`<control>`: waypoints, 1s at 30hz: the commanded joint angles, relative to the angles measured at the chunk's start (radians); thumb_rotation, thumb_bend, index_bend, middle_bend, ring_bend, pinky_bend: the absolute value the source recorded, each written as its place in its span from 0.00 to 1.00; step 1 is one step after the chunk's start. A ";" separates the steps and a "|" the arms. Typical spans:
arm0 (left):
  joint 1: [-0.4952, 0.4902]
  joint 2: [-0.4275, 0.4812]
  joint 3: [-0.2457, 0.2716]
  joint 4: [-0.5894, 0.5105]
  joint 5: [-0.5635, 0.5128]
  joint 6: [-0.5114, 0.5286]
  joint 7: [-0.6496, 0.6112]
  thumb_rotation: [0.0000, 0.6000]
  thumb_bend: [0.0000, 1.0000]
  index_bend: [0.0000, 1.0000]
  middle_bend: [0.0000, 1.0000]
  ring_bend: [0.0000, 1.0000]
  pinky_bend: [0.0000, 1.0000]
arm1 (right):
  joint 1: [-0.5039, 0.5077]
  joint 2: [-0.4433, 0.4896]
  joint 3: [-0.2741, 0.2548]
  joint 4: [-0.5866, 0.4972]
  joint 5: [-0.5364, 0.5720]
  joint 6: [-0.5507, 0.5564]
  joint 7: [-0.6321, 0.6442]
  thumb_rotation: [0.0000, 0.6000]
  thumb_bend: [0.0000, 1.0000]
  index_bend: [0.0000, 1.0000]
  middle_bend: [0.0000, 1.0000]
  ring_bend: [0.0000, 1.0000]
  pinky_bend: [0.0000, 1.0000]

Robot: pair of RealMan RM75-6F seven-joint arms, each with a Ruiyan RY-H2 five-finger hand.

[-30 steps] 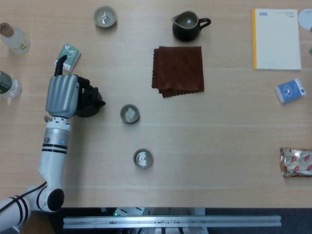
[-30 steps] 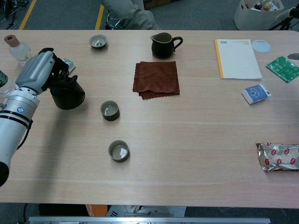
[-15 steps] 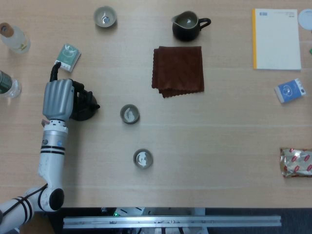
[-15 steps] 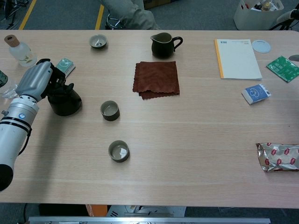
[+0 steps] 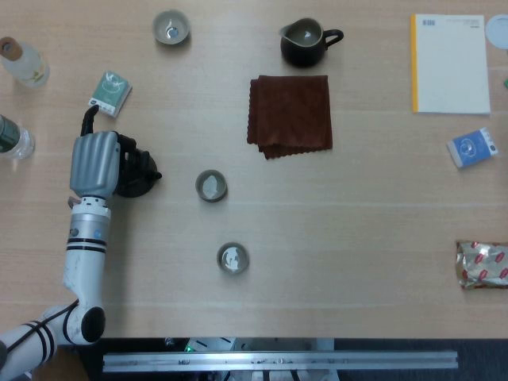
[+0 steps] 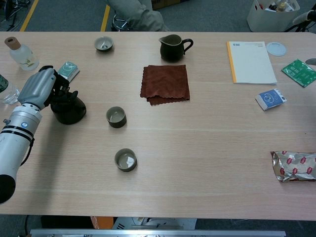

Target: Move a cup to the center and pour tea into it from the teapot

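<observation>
My left hand (image 5: 95,163) grips a dark teapot (image 5: 140,174) at the left of the table, fingers wrapped over its top. In the chest view the teapot (image 6: 69,110) sits low, at or just above the tabletop, under the left hand (image 6: 37,91). A small grey-green cup (image 5: 211,186) stands just right of the teapot, near the table's middle. A second cup (image 5: 232,259) sits nearer the front edge, and a third cup (image 5: 171,26) is at the far side. My right hand shows only its tip, at the far right edge of the chest view.
A dark pitcher (image 5: 303,42) and a folded brown cloth (image 5: 290,115) lie at the far centre. Two bottles (image 5: 24,63) and a green tea packet (image 5: 110,92) crowd the far left. A notebook (image 5: 449,63), blue packet (image 5: 471,148) and foil bag (image 5: 482,264) sit right.
My left hand has drawn back to the left and lowered with the teapot, away from the middle cup. In the last half second it has barely moved.
</observation>
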 commanded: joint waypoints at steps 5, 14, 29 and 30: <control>0.002 0.009 -0.003 -0.014 -0.007 -0.010 0.004 1.00 0.36 0.82 0.90 0.68 0.07 | 0.000 -0.001 0.000 0.000 0.004 0.000 -0.002 1.00 0.16 0.16 0.23 0.11 0.15; 0.004 0.023 -0.008 -0.042 -0.019 -0.012 0.032 0.76 0.35 0.77 0.83 0.62 0.07 | -0.001 0.001 0.000 -0.004 0.005 0.001 -0.005 1.00 0.16 0.16 0.23 0.11 0.15; 0.005 0.048 -0.016 -0.095 -0.025 -0.010 0.045 0.40 0.27 0.66 0.68 0.50 0.07 | -0.001 0.001 0.000 0.000 0.001 -0.001 0.003 1.00 0.16 0.16 0.23 0.11 0.15; 0.005 0.051 -0.016 -0.100 -0.024 -0.011 0.045 0.40 0.27 0.64 0.65 0.49 0.07 | -0.001 0.001 0.000 -0.001 0.000 -0.001 0.004 1.00 0.16 0.16 0.23 0.11 0.15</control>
